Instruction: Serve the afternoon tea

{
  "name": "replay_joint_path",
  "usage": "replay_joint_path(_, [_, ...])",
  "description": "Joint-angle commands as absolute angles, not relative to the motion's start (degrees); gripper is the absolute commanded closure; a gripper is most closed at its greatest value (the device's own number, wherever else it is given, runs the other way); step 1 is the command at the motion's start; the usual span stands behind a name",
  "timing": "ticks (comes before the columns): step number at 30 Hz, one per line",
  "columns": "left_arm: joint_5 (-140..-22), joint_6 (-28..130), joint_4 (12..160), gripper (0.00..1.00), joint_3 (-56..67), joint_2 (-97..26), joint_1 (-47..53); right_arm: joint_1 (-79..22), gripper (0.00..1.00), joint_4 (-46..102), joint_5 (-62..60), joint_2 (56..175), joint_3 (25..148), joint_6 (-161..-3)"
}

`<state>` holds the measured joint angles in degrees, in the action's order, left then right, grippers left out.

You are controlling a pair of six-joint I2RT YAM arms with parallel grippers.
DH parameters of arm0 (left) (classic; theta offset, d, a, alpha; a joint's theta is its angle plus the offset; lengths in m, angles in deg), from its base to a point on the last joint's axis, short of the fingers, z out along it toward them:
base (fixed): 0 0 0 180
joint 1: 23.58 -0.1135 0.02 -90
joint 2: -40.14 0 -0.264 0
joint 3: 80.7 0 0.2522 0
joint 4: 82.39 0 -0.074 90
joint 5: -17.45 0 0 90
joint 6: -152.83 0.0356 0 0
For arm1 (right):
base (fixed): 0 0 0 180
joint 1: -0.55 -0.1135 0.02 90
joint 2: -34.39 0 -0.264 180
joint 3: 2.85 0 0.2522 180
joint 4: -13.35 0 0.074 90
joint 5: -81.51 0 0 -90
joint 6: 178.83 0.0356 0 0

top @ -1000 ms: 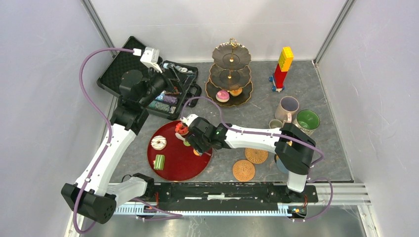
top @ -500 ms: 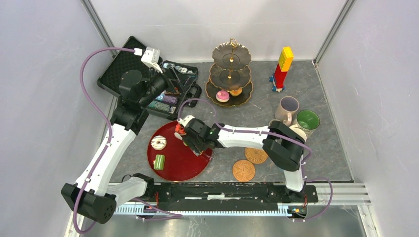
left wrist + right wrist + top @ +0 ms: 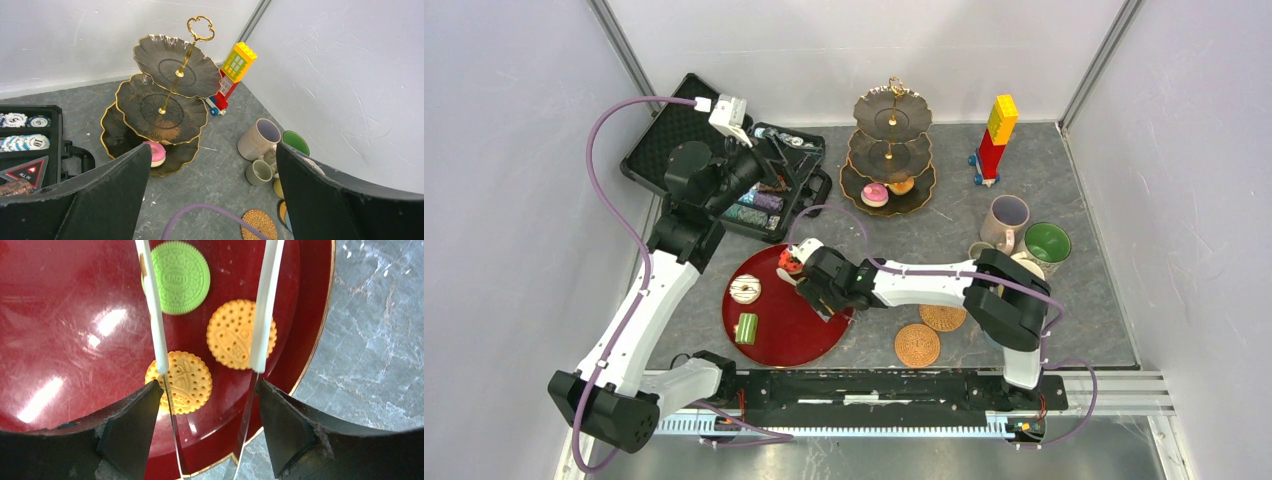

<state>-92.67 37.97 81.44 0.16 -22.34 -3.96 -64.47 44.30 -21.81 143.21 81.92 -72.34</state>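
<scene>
one grey, stone-veined table top (image 3: 924,225) carries everything. one open black case of poker chips (image 3: 686,135) lies far left; the left gripper (image 3: 212,150) hangs over it, its two dark fingers spread wide with nothing between them. one round glossy red tray with a thin gold rim (image 3: 774,340) sits front left. one three-tier stand of dark scalloped plates edged in gold (image 3: 909,110) stands at the back centre, on a gold stem with a looped handle. one red-and-yellow block tower (image 3: 996,135) stands to its right.

several mugs cluster at the right: a tall lilac-lined mug (image 3: 1006,218), a green-lined mug (image 3: 1047,243), a cream mug, a small grey mug (image 3: 981,251), and a yellow mug (image 3: 276,188) seen only as a sliver. two round woven straw coasters (image 3: 917,345) lie close together just right of the tray.

one pair of tongs (image 3: 154,315), with white arms and metal blades, is gripped at the fingertips of the right gripper (image 3: 210,385), its tips apart above the tray.

eight treats. six are on the tray:
- a white ring donut with brown stripes (image 3: 745,290)
- a green oblong cake (image 3: 745,328)
- a red ring donut (image 3: 790,262)
- a green embossed round cookie (image 3: 180,277)
- two orange dimpled biscuits (image 3: 241,334)

two are on the stand's bottom tier: a pink round cake (image 3: 875,194) and a small orange piece (image 3: 902,186).
</scene>
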Motion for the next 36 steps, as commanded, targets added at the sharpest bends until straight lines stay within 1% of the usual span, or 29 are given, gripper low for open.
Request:
replay_joint_path(1, [-94.35, 34.94, 85.41, 0.0, -0.2, -22.57, -4.07, -65.55, 0.22, 45.76, -22.73, 139.79, 78.78, -73.39])
replay_joint_path(6, [-94.63, 34.45, 85.87, 0.0, -0.48, -22.87, -4.12, -65.87, 0.22, 43.89, -22.06, 138.31, 75.92, -73.89])
replay_joint_path(8, [-94.7, 34.37, 85.88, 0.0, -0.47, -22.84, -4.11, -65.81, 0.24, 43.18, -21.69, 138.21, 75.65, -73.97])
replay_joint_path(10, [-94.79, 34.27, 85.96, 0.0, -0.48, -22.87, -4.08, -65.81, 0.29, 42.09, -21.19, 138.35, 75.77, -74.4])
replay_joint_path(13, [-94.88, 34.24, 86.13, 0.0, -0.57, -22.85, -4.1, -65.81, 0.39, 41.0, -21.4, 139.25, 76.39, -74.64])
replay_joint_path(16, [-94.87, 34.12, 86.23, 0.0, -0.58, -22.99, -4.08, -65.81, 0.44, 41.72, -21.63, 140.53, 78.33, -75.09])
replay_joint_path(23, [-95.03, 33.84, 86.4, 0.0, -0.75, -23.42, -4.15, -65.82, 0.44, 42.27, -23.3, 141.24, 81.17, -75.59])
replay_joint_path(26, [-95.14, 33.68, 86.49, 0.0, -0.75, -23.55, -4.08, -65.81, 0.39, 42.67, -23.41, 142.46, 82.23, -75.84])
replay_joint_path(33, [-95.42, 33.11, 87.18, 0.0, -1.1, -24.04, -4.1, -65.81, 0.36, 41.73, -23.11, 144.33, 83.0, -76.15])
replay_joint_path(36, [-96.56, 32.31, 87.24, 0.0, -0.76, -24.98, -4.15, -65.86, 0.32, 41.3, -23.52, 145.19, 83.52, -76.39])
